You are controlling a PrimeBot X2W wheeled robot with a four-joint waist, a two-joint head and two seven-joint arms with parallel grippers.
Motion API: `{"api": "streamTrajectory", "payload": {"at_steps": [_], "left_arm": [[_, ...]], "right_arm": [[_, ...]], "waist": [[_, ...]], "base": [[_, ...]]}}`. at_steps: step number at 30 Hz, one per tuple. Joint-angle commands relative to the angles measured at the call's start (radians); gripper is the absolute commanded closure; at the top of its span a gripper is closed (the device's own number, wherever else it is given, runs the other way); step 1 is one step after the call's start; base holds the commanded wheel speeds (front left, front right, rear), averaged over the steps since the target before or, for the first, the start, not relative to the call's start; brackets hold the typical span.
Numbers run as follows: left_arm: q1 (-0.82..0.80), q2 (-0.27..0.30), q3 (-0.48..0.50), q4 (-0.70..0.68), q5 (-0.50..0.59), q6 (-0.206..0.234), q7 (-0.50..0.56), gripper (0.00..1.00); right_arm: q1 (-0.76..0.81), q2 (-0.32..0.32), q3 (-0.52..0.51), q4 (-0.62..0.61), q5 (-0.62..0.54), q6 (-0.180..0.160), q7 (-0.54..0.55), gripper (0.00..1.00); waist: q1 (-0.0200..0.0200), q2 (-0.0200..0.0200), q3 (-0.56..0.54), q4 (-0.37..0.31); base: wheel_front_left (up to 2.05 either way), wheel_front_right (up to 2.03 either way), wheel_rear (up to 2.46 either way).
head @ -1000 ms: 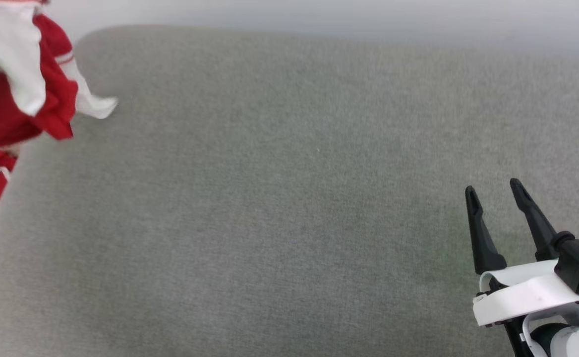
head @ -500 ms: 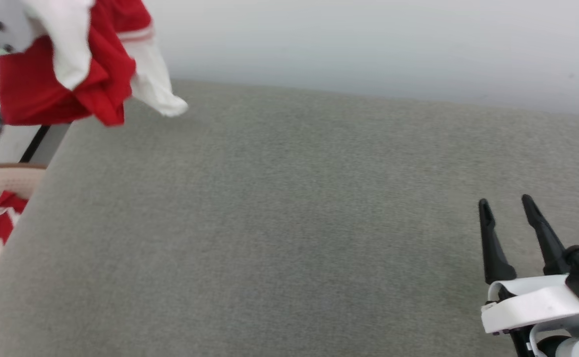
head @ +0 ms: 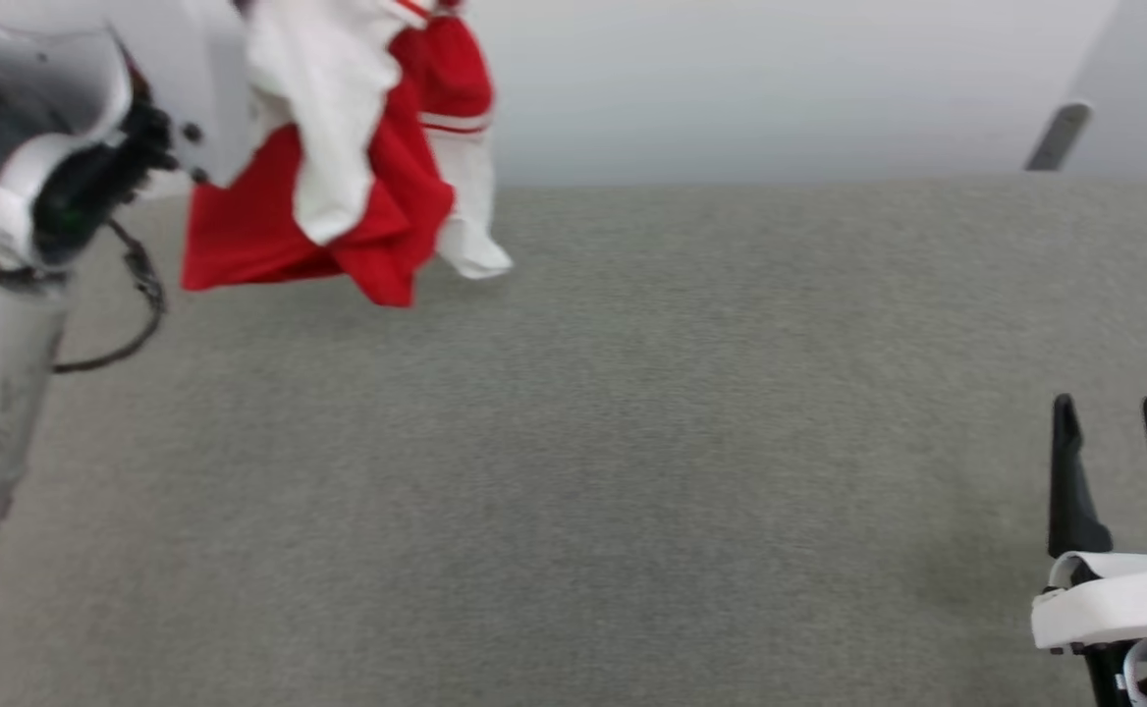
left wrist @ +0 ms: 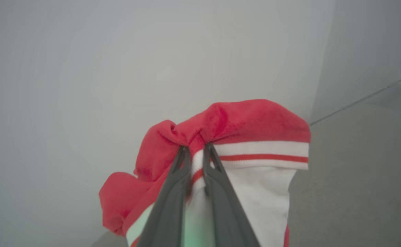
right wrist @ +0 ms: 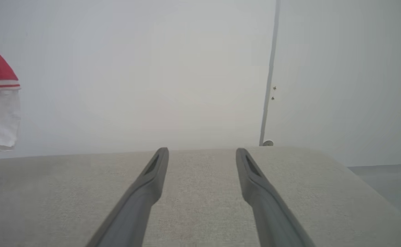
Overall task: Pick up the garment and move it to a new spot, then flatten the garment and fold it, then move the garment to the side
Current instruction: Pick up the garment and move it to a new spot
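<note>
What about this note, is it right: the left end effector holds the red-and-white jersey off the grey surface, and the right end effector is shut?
One error: the right end effector is open, jaws apart, as the right wrist view shows. The left end effector does hold the jersey off the grey surface.

The garment (head: 240,245) is bright red with white sleeves and thin red-and-white striped trim. The surface (head: 573,471) is a plain, flecked grey-green. The right gripper (head: 1109,405) has black jaws, the left gripper (left wrist: 195,148) dark grey ones. The wall (head: 780,88) is pale grey
</note>
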Motion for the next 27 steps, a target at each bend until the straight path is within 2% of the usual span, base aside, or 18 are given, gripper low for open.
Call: {"api": "streamTrajectory", "payload": {"at_steps": [1, 7, 13, 27], "left_arm": [[0.013, -0.013, -0.005, -0.036, -0.009, 0.014, 0.013, 1.00], [0.031, -0.066, -0.044, -0.159, -0.021, 0.045, 0.048, 1.00], [0.072, -0.101, -0.085, -0.201, -0.022, 0.062, 0.058, 1.00], [0.316, -0.057, -0.109, -0.170, -0.086, 0.035, -0.005, 1.00]], "right_arm": [[-0.011, 0.003, -0.014, 0.007, 0.002, 0.000, -0.008, 0.00], [-0.023, 0.003, -0.043, 0.040, 0.012, 0.000, -0.029, 0.00], [-0.030, 0.002, -0.029, 0.060, 0.029, 0.000, -0.048, 0.00], [-0.047, 0.003, -0.021, 0.125, 0.052, 0.000, -0.090, 0.00]], "waist": [[0.0000, -0.0001, 0.027, -0.076], [0.0000, -0.0001, 0.062, -0.147], [0.0000, -0.0001, 0.094, -0.196], [0.0000, -0.0001, 0.137, -0.222]], "base": [[0.00, 0.00, 0.00], [0.00, 0.00, 0.00], [0.00, 0.00, 0.00], [0.00, 0.00, 0.00]]}}
